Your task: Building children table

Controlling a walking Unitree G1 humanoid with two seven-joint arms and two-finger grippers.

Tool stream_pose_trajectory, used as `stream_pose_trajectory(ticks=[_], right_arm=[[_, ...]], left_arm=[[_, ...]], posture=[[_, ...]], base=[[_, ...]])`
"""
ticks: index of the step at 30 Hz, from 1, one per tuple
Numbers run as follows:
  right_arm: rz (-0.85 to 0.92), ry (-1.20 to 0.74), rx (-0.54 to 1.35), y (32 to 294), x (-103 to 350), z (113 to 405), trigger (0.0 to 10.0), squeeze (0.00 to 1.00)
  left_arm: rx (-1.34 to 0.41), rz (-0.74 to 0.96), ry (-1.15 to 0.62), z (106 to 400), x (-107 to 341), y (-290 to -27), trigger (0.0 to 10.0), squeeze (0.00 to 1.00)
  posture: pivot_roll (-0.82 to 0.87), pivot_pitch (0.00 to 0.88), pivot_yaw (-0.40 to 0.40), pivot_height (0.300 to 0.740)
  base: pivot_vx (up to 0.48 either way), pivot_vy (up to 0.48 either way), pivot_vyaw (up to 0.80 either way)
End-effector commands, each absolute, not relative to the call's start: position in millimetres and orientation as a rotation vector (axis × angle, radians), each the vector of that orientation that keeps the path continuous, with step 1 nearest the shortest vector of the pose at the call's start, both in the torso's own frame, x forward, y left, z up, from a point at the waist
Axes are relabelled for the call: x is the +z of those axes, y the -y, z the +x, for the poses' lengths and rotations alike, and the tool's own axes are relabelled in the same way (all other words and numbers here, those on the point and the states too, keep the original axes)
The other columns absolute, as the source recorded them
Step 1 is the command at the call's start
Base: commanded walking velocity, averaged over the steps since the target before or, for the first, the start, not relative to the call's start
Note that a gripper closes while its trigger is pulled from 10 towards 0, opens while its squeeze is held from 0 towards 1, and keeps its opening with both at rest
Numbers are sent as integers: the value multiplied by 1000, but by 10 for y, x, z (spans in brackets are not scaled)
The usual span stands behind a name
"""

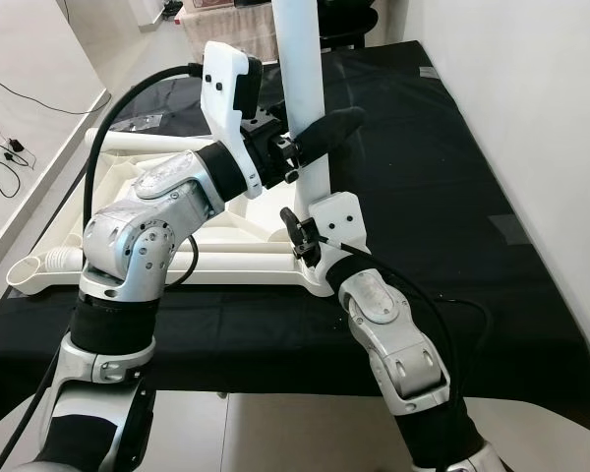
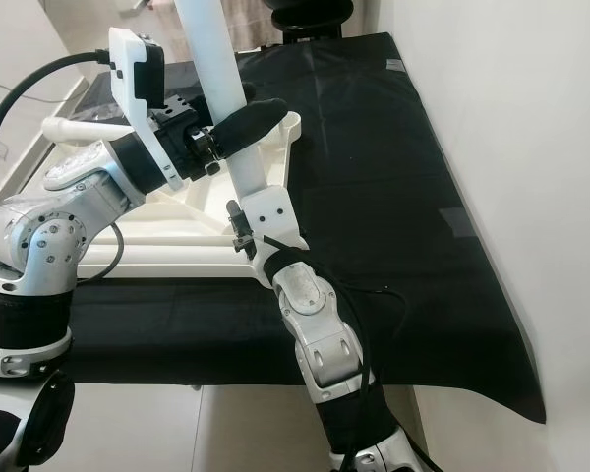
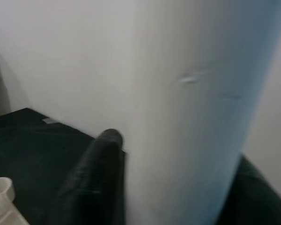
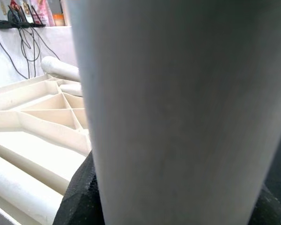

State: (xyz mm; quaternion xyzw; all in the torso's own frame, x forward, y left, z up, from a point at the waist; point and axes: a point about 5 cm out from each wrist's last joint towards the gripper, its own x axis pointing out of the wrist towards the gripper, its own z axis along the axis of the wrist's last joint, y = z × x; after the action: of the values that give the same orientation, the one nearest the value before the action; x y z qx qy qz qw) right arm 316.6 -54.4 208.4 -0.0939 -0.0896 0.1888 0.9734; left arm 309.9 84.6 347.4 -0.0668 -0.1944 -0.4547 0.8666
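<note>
Black cloth (image 1: 442, 197) covers a long surface running away from the robot, w/ a white wall on the right. On it lies the white plastic tabletop (image 1: 157, 246), upside down: raised rim, ribbed underside w/ diagonal braces making triangular cells, as the right wrist view shows close up. A short round socket (image 1: 29, 272) w/ ridged collar sticks out at its near-left corner. A loose white tube (image 1: 143, 143) lies across the far side of the frame.

White table leg (image 1: 305, 98): smooth, round, plain tube, standing roughly upright at the tabletop's near-right corner, leaning slightly; top runs out of frame. Lower end hidden behind the right wrist, so can't tell if it's seated in a corner socket.

Left gripper (image 1: 315, 138) reaches in from the left at mid-height of the leg. Its black fingers (image 1: 336, 126) are wrapped on either side of the tube, clamped on it; left wrist view shows one finger (image 3: 96, 178) pressed against the white surface and a dark edge on the other side.

Right gripper (image 2: 248, 208) comes up from below, lower on the same leg, just under the left one. Right wrist view has black finger pads (image 4: 79, 197) at both sides of the tube, so also closed on it.

Cables (image 1: 5, 147) hang against a wall far left.
</note>
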Motion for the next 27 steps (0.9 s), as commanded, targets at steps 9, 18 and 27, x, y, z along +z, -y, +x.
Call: stream_pose_trajectory(ticks=[9, 18, 27], right_arm=[[-152, 57, 545, 472, 1901, 3190, 10000, 1000], [-107, 141, 841, 633, 2284, 3371, 10000, 831], [-200, 144, 1241, 689, 2520, 3458, 10000, 0]], left_arm=[[-935, -147, 382, 3144, 3434, -906, 0, 0], [-932, -139, 386, 3135, 3437, -910, 0, 0], [-956, -104, 384, 3091, 3421, -870, 0, 0]], posture=[[16, 190, 139, 740], [21, 199, 134, 740], [40, 224, 138, 740]], base=[[0, 0, 0], [0, 0, 0], [0, 0, 0]])
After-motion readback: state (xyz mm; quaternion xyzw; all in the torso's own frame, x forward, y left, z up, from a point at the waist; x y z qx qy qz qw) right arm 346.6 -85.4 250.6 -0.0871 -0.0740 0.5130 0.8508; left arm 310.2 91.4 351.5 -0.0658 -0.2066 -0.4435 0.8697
